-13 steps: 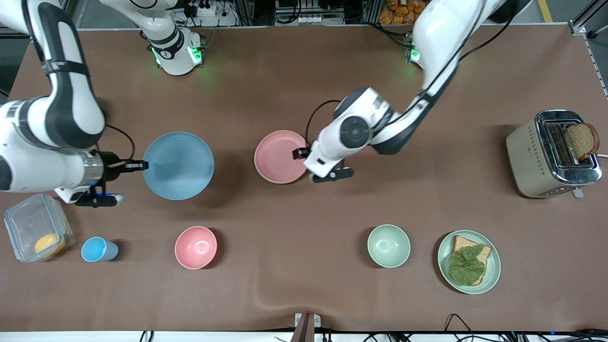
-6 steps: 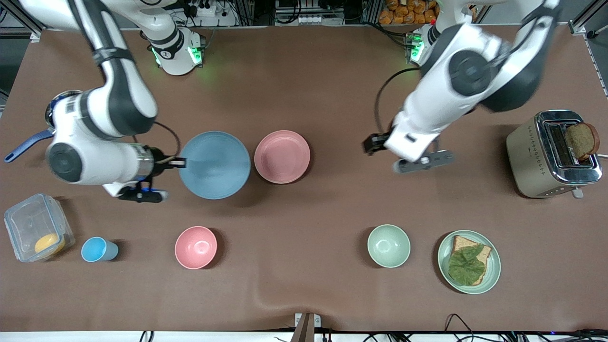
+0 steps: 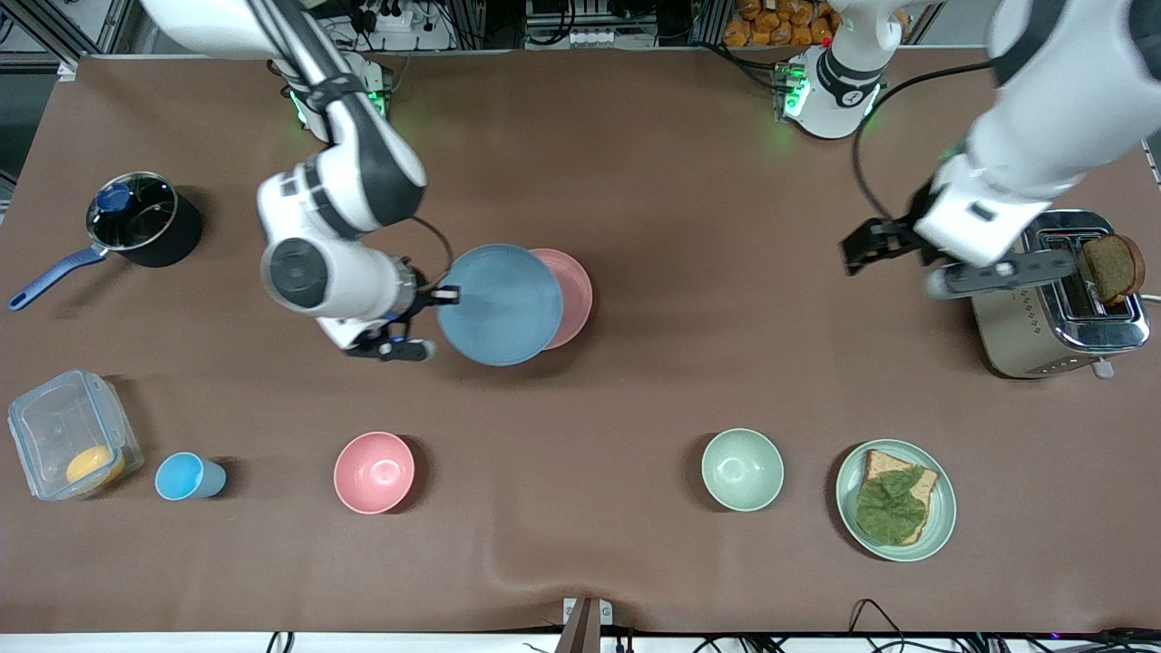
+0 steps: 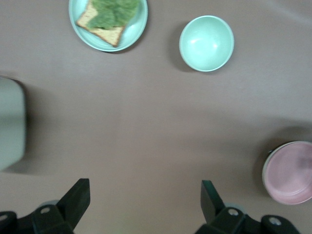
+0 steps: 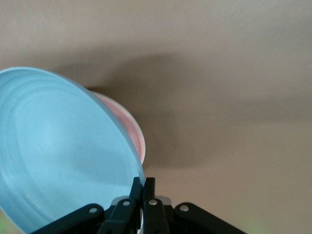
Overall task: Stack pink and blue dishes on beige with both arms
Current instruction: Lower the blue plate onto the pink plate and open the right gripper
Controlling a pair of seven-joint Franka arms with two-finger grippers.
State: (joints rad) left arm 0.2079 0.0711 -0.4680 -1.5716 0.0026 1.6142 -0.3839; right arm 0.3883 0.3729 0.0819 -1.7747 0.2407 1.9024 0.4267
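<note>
Blue plate: sitting at the centre of the front frame, held up over the pink plate and covering most of it; in the right wrist view it is tilting, its face slanting away from the hand.
Pink plate: lying flat on the brown surface, only a crescent showing toward the left arm's end.
Right hand: sitting just left of centre in the frame, its fingers pressing together on the blue plate's rim.
Left hand: hanging at the right of the frame, beside the toaster, its fingers spreading wide with nothing between them.
Other things: pink bowl, green bowl and a green plate with bread lining the lower part of the frame.
</note>
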